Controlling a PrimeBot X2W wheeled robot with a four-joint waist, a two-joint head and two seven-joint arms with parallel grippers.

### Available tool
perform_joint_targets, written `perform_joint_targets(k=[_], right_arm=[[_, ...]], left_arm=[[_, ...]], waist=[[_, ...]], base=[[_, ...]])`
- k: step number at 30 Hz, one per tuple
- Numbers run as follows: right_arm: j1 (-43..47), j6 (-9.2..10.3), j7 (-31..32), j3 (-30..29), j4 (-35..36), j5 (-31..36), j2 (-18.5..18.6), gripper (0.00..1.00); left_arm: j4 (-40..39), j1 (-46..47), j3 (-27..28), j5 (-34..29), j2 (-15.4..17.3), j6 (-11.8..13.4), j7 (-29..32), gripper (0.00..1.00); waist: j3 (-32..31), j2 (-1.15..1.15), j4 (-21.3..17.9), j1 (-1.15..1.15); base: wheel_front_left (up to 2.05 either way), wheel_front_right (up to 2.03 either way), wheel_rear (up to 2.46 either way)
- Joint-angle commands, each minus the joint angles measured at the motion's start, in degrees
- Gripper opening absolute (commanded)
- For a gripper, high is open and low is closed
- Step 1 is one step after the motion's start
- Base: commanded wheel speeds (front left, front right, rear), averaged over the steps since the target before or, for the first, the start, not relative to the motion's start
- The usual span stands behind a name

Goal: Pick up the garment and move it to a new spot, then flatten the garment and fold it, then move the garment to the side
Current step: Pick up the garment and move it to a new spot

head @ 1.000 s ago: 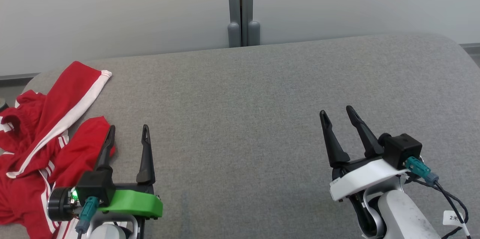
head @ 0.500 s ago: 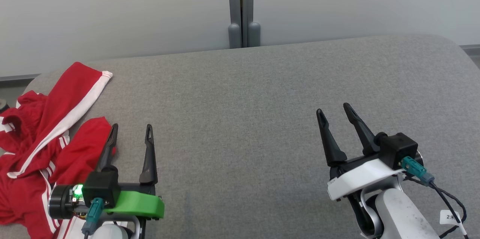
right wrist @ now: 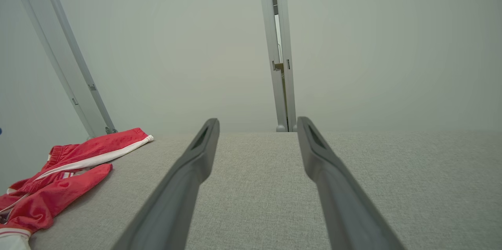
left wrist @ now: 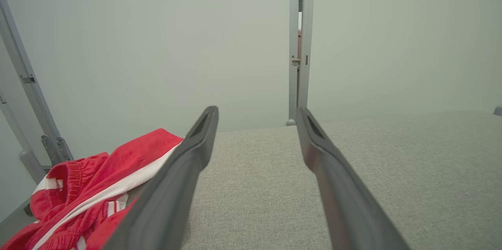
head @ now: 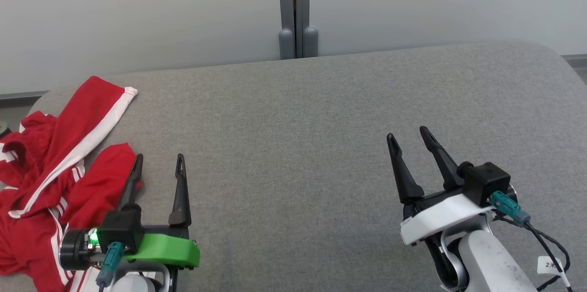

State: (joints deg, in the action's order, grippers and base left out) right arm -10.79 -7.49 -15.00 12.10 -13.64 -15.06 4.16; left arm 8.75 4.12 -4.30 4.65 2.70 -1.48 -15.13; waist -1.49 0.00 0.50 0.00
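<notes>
**Garment** (head: pixel 98 177): red, slightly glossy knit with white side stripes and a gathered elastic waistband. It lies crumpled on the left end of the worktop (head: pixel 293 145). The head view's left edge cuts it off, and the left arm's wrist hides its lower part. How much hangs over the rim cannot be made out.

**Left tool** (head: pixel 158 158): green-bodied, with two long, dark, tapering fingers (head: pixel 179 191) spread wide and nothing between them. It sits just beside the garment's right edge. The outer finger overlaps the red cloth in the head view, and contact cannot be judged.

**Right tool** (head: pixel 406 133): white-bodied, with matching fingers parted wide and empty. It is well apart from the garment, to its right.

**Worktop**: grey woven fabric cover with rounded corners, bare to the garment's right.

**Upright** (head: pixel 295 8): a grey metal post between pale matt panels, beyond the garment.
</notes>
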Motion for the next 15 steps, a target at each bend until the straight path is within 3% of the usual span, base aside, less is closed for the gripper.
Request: perform_joint_targets(k=[1,7,15], right_arm=[[-0.2,0.0,-0.3,0.2,-0.1,0.1,0.0,1.0],[0.5,0.0,-0.3,0.7,-0.1,0.4,0.0,1.0],[1.1,0.0,-0.2,1.3,0.3,-0.4,-0.2,1.0]], left_arm=[[-0.3,0.8,0.3,0.8,0.4,0.4,0.0,1.0],[1.1,0.7,-0.3,3.0,0.4,0.5,0.0,1.0],[2.9,0.9,0.7,4.4,0.4,0.6,0.0,1.0]], waist=[[0.0,0.0,0.1,0.0],[0.0,0.0,1.7,0.0],[0.2,0.0,7.1,0.0]], base=[[0.0,0.0,0.0],[0.0,0.0,0.0],[0.0,0.0,0.0]])
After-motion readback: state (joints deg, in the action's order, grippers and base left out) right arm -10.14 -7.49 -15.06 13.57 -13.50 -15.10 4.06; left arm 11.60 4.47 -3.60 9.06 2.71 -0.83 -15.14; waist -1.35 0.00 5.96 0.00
